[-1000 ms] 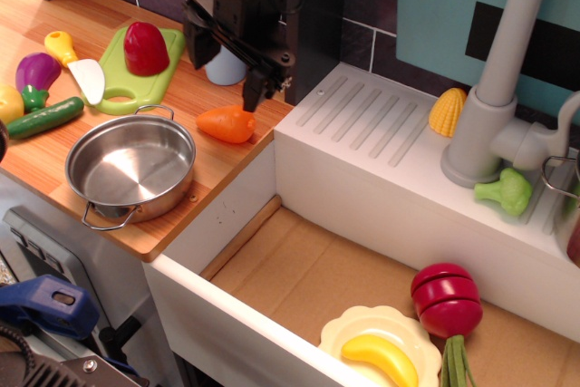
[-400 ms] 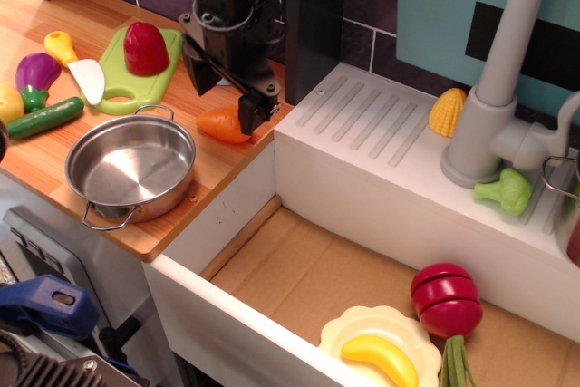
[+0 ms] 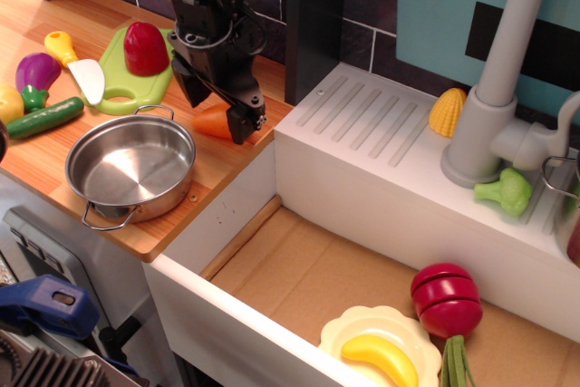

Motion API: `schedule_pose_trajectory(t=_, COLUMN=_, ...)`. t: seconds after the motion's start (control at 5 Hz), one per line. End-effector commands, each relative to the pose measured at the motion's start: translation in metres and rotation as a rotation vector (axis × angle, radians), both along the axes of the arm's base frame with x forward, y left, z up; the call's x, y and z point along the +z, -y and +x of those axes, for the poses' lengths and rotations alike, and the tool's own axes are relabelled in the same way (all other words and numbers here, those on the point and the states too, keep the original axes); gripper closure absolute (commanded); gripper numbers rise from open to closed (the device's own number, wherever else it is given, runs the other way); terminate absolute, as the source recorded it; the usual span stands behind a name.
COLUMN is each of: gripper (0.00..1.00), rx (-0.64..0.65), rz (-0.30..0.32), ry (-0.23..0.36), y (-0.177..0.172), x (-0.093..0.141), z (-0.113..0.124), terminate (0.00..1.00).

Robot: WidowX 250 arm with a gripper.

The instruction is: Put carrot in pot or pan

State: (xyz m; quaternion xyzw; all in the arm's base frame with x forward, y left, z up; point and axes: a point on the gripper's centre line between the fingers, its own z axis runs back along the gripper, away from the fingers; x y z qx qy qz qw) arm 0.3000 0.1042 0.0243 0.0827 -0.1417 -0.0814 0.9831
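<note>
Observation.image: I have the gripper (image 3: 220,108) down over the carrot (image 3: 211,120) at the counter's right edge, fingers spread either side, not visibly pinching. Carrot's long axis runs across the counter, parallel to its back edge, partly hidden. Pan (image 3: 130,166) sits near, toward the front edge.

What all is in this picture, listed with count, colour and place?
carrot: 1, orange, counter, partly hidden behind the gripper
pan: 1, steel, counter front
cutting board: 1, green, counter rear
red vegetable: 1, on the board
knife: 1, yellow handle, left of the board
eggplant: 1, purple, counter left
cucumber: 1, green, counter left
corn: 1, yellow, by the faucet
faucet: 1, grey
broccoli: 1, green
plate: 1, pale yellow, sink
banana: 1, yellow, on the plate
gripper: 1, black, fingers down around the carrot
</note>
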Motion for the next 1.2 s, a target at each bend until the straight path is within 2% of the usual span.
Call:
schedule_pose_trajectory(t=0.0, gripper=0.0, rx=-0.008, rz=-0.019, ry=0.052, y=-0.008, x=-0.005, z=0.007, terminate=0.0)
schedule_pose_trajectory(t=0.2, gripper=0.0, rx=-0.003, rz=-0.04, ry=0.062, y=-0.009, x=-0.013, z=0.008, terminate=0.0)
schedule_pose_trajectory(t=0.4, gripper=1.0, rx=0.022, rz=-0.056, ry=0.055, y=-0.008, x=-0.018, z=0.01, terminate=0.0)
schedule_pose_trajectory(t=0.6, gripper=1.0, rx=0.019, rz=-0.037, ry=0.041, y=-0.008, x=-0.011, z=0.01, terminate=0.0)
schedule_pose_trajectory(t=0.8, gripper=1.0, rx=-0.001, rz=0.019, ry=0.007, y=-0.007, x=0.01, z=0.017, terminate=0.0)
schedule_pose_trajectory(t=1.0, gripper=1.0, rx=-0.023, rz=0.041, ry=-0.022, y=-0.006, x=0.026, z=0.029, terminate=0.0)
